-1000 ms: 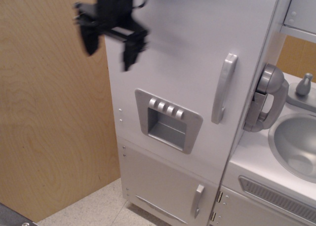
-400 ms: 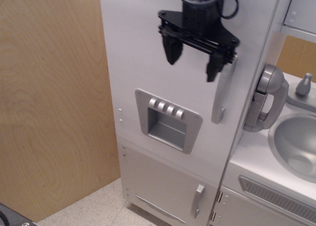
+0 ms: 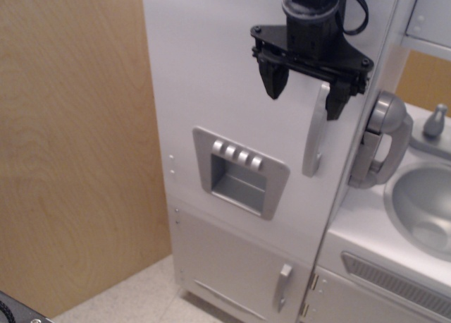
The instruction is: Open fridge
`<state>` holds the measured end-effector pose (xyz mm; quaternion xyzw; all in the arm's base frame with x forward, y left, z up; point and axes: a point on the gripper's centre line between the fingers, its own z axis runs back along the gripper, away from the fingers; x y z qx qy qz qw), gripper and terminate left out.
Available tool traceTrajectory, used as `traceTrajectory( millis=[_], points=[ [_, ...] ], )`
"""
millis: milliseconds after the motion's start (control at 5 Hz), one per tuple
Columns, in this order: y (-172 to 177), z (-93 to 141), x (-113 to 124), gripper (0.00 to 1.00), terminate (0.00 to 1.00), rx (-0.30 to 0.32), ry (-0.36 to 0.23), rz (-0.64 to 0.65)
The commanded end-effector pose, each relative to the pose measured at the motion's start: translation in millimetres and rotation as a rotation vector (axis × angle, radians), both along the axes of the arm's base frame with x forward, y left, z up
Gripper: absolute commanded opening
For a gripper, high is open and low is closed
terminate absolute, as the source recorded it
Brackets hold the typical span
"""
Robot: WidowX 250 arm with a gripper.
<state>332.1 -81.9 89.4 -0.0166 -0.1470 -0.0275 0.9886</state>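
The tall white toy fridge point(image 3: 225, 69) fills the middle of the view, its large door shut. The door has a long grey vertical handle point(image 3: 314, 143) at its right side and a grey recessed dispenser panel point(image 3: 239, 171) with four buttons. My black gripper point(image 3: 305, 94) hangs in front of the upper door, open, with nothing between its fingers. Its right finger point(image 3: 337, 101) overlaps the top of the handle; its left finger point(image 3: 273, 82) is over bare door to the left of the handle. I cannot tell whether a finger touches the handle.
A small lower door point(image 3: 239, 266) with a short handle point(image 3: 282, 286) sits below. A white sink counter point(image 3: 366, 231) with grey basin point(image 3: 423, 206), faucet point(image 3: 435, 122) and a grey toy phone point(image 3: 377, 143) stands right. A wooden wall point(image 3: 77, 147) is left.
My gripper has moved right across the fridge door, from its upper left edge to the top of the long handle. The door has stayed shut.
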Motion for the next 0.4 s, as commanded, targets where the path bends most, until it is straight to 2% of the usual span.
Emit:
traceTrajectory(
  millis=[0, 200],
  points=[
    [4.6, 1.9, 17.6, 1.0, 0.0, 0.034, -0.07, 0.032],
    [4.9, -2.7, 19.6, 0.0, 0.0, 0.075, -0.09, -0.005]
  ],
)
